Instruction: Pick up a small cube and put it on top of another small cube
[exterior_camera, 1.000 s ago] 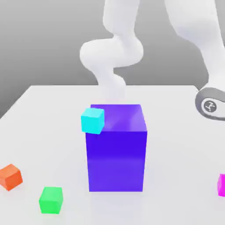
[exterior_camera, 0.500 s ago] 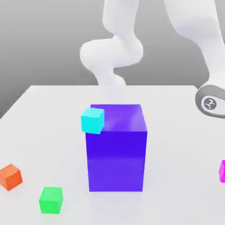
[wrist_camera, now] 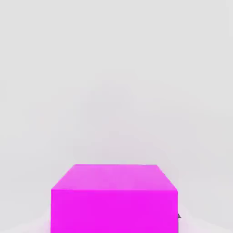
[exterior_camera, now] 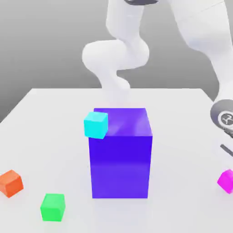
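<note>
The tool is clamped on the small cube (exterior_camera: 226,180) (magenta).

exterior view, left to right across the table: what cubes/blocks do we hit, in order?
orange cube → green cube → cyan cube → big blue-violet block → magenta cube, at the exterior view's right edge. The cyan cube overlaps the block's upper left corner but starts further left.

Small cube (exterior_camera: 226,180) cut by exterior view's right edge; its lower part also cropped in hand view (wrist_camera: 113,200). Arm (exterior_camera: 207,41) runs off frame top and right. Fingertips not discernible.
</note>
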Robot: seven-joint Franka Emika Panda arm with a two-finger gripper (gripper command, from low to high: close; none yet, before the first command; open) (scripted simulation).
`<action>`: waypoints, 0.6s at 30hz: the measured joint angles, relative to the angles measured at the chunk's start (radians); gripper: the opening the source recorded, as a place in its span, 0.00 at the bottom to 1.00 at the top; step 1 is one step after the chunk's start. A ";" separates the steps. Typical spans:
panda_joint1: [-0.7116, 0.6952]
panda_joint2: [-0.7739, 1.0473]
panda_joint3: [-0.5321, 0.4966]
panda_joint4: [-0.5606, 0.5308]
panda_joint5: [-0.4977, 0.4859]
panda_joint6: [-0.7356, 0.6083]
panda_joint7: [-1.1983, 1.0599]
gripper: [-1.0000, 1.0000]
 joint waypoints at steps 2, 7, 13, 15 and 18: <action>-0.036 0.007 0.010 -0.003 -0.002 -0.012 -0.089 0.00; -0.134 0.010 0.037 -0.012 -0.006 -0.032 -0.306 0.00; -0.262 -0.014 0.066 -0.022 -0.008 -0.035 -0.561 0.00; -0.308 -0.026 0.074 -0.028 -0.006 -0.033 -0.643 0.00; -0.383 -0.045 0.085 -0.037 -0.003 -0.028 -0.764 0.00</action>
